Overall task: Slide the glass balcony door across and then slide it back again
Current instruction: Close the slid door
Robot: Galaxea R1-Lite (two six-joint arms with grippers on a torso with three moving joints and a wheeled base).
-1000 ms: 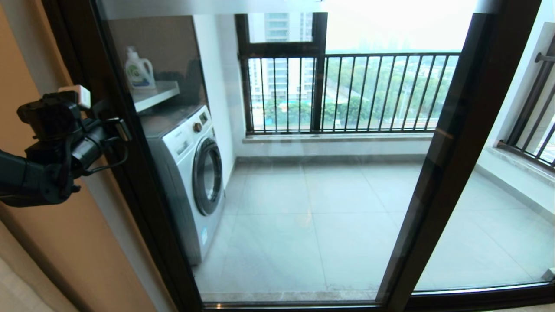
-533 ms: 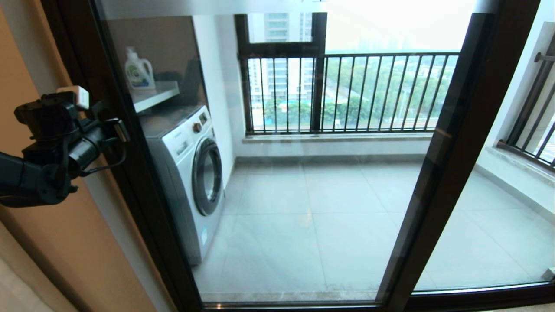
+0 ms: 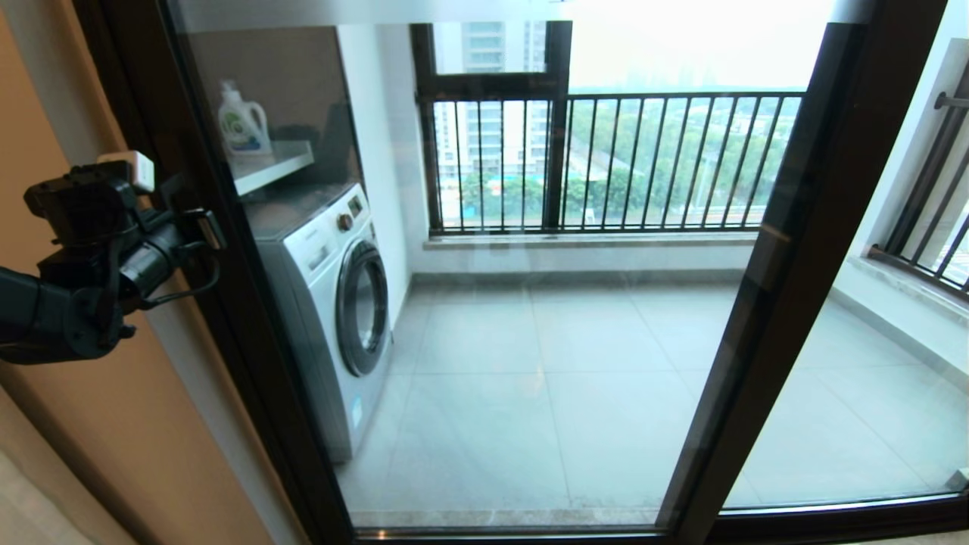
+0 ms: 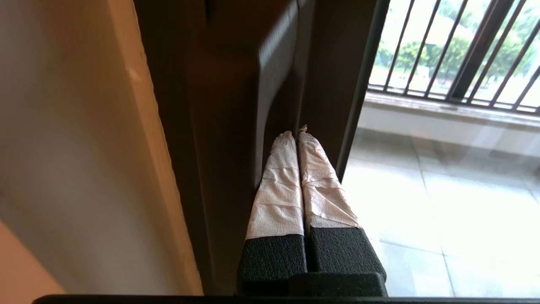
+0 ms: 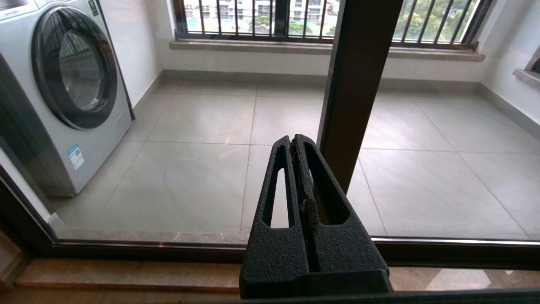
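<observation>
The glass balcony door fills the head view, its dark brown left stile standing against the wall-side frame. My left gripper is at that stile, about mid-height. In the left wrist view the left gripper is shut, with nothing between its white-taped fingers. The tips rest in the groove beside the slim dark handle. My right gripper is out of the head view; it hangs low before the glass, shut and empty, in front of the door's right stile.
Behind the glass stand a washing machine, a detergent bottle on a shelf, and the far railed window. A second dark-framed pane lies to the right. An orange wall borders the left, and the floor track runs below.
My left arm has eased a little to the left. The door has not visibly moved.
</observation>
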